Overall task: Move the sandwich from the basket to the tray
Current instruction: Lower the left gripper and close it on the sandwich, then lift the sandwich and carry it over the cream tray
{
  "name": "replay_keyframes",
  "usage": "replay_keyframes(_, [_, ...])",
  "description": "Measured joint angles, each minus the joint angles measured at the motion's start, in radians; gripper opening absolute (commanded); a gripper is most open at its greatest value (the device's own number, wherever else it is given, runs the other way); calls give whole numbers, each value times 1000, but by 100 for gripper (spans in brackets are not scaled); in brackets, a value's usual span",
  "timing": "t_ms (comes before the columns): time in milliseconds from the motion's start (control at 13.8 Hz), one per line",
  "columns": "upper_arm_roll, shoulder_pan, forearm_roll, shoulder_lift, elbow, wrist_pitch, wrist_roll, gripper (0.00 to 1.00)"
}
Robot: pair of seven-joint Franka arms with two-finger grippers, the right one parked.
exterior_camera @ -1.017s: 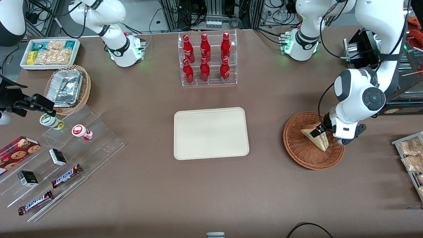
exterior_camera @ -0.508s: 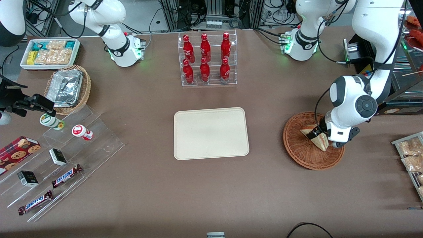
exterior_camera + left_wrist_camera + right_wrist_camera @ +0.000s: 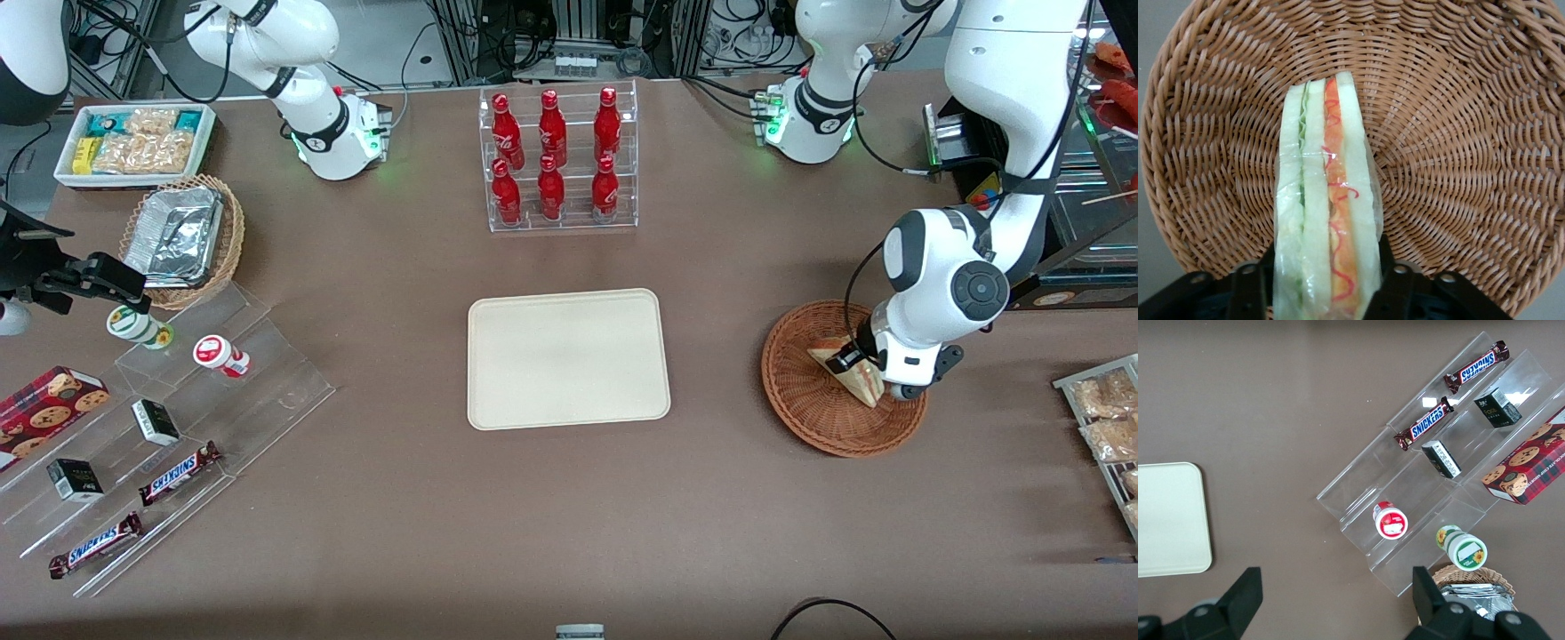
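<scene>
The sandwich (image 3: 864,387) is a wrapped triangular wedge standing on edge in the round reddish-brown wicker basket (image 3: 800,404), toward the working arm's end of the table. In the left wrist view its pale bread with orange and green filling (image 3: 1328,173) rises from the basket weave (image 3: 1458,133). My gripper (image 3: 855,367) is down in the basket, and its black fingers (image 3: 1248,293) are on both sides of the wedge, but my gripper (image 3: 1327,297) is still closing and not yet shut on it. The sandwich still rests in the basket. The cream tray (image 3: 567,358) lies bare at mid-table.
A clear rack of red bottles (image 3: 558,160) stands farther from the front camera than the tray. Toward the parked arm's end are a clear stepped shelf (image 3: 178,427) with snacks, a light basket of foil trays (image 3: 182,238) and a white snack bin (image 3: 133,142). A rack of packaged snacks (image 3: 1107,427) sits beside the basket.
The working arm has come lower over the basket. Its fingers now sit lower around the sandwich, which has not moved.
</scene>
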Motion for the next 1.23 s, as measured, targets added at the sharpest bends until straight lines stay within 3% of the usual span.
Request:
replay_keyframes(291, [0,0,3,-6,8,-31,0,11])
replay_keyframes(581, [-10,-19,8,-53,69,-174,4,11])
replay_keyframes(872, [-17,-144,9,-80,157,-303,-1,4])
replay_keyframes(1235, [-23,-349,6,-51,238,-319,-12,4])
